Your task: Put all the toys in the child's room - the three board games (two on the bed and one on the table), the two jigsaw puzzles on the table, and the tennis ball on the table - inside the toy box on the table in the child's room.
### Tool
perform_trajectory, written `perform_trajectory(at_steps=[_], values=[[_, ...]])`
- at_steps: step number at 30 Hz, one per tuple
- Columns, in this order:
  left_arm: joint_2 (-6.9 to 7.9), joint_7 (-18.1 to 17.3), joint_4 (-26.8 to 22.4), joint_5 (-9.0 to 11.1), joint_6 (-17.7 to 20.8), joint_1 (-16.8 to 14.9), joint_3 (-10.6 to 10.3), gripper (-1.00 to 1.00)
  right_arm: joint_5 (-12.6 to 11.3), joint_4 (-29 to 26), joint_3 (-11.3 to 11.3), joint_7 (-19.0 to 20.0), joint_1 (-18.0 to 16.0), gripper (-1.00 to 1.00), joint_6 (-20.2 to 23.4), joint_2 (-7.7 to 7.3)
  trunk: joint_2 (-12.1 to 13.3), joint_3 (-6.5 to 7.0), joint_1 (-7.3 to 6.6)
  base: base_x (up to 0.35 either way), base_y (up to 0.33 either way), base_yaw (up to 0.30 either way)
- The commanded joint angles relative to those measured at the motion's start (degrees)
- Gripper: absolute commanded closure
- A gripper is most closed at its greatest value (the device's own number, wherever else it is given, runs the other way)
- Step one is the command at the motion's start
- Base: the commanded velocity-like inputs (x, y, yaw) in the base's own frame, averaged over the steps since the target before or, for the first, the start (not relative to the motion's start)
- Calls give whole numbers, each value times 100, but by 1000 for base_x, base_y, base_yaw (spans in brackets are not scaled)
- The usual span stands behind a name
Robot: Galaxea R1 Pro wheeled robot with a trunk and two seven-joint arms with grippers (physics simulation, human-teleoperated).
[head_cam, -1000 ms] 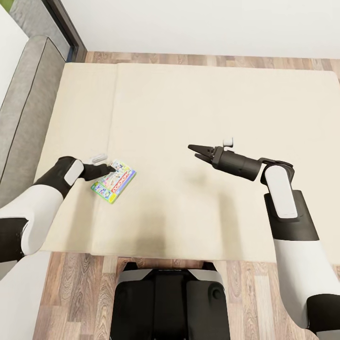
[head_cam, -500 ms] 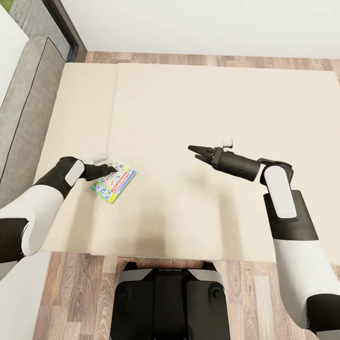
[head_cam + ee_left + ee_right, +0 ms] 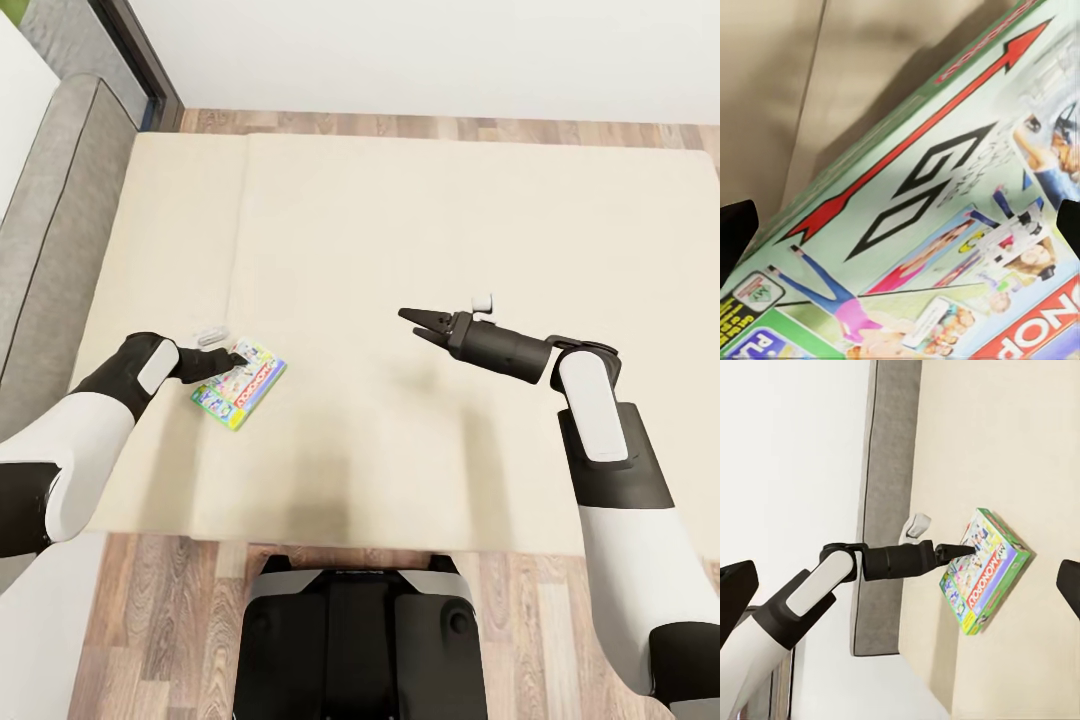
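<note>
One board game (image 3: 240, 385), a green-edged white-and-red Monopoly box, lies on the beige mattress of the bed (image 3: 450, 220) near its front left. My left gripper (image 3: 240, 357) is just over the box's lid. The left wrist view has the box's printed lid (image 3: 930, 225) very close, with the fingertips (image 3: 735, 232) spread wide at either side, so this gripper is open. My right gripper (image 3: 411, 322) hovers open and empty over the middle of the mattress, pointing toward the box (image 3: 982, 570) and the left gripper (image 3: 951, 551).
A grey upholstered bed frame edge (image 3: 50, 230) runs along the mattress's left side, with a dark door frame (image 3: 140, 60) behind it. Wood plank floor (image 3: 150, 620) lies in front of the bed, where my base (image 3: 360, 640) stands. A white wall closes the far side.
My left gripper has dipped slightly toward the box, and the box has shifted a little to the left. The right arm has stayed put.
</note>
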Motion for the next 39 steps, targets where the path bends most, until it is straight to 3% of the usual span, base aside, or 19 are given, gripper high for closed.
perform_trajectory(at_steps=[1,39], values=[[7,-17,-5,5,12,-2,-45,-100,58,1,3,58,-3,-100,8,-3,-6,-4,2,-44,-86,0],[-1,-26,-23,5,12,60,-46,-100,62,143,-28,58,-11,-100,8,-12,-6,-4,2,-35,-89,0]])
